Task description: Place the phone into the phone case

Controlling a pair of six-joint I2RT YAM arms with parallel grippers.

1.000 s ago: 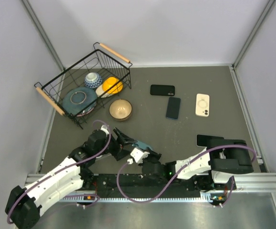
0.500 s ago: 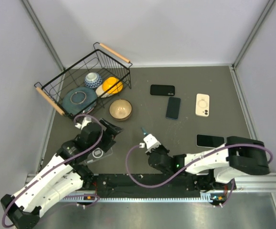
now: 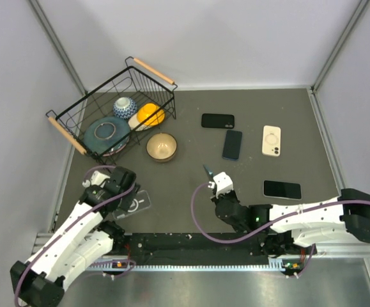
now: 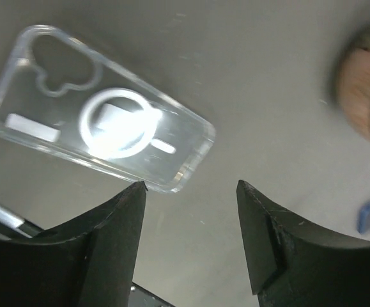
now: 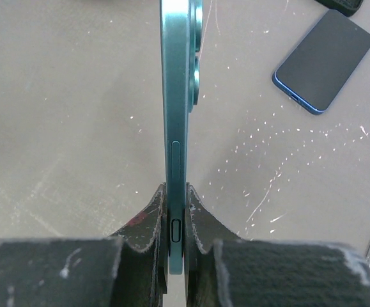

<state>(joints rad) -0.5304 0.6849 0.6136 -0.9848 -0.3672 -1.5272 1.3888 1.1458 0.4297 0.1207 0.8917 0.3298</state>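
The clear phone case (image 3: 133,203) lies flat on the grey table; in the left wrist view the phone case (image 4: 101,131) shows its ring and camera cut-out. My left gripper (image 4: 191,185) hovers just off the case's near corner, open, nothing between its fingers. In the overhead view the left gripper (image 3: 119,185) sits just left of the case. My right gripper (image 5: 176,192) is shut on the teal phone (image 5: 177,96), held on edge above the table. From above, the teal phone (image 3: 208,171) sticks out of the right gripper (image 3: 218,183) near the table's middle.
A wooden bowl (image 3: 161,147) and a wire basket (image 3: 76,144) of dishes stand at the back left. A blue phone (image 3: 232,144), a black phone (image 3: 218,120), a cream-backed phone (image 3: 271,140) and another black phone (image 3: 282,189) lie to the right.
The two grippers have parted. The case now lies on the table, the left arm pulled back to the left, its jaws narrowing. The right arm carried the teal phone rightward and farther out.
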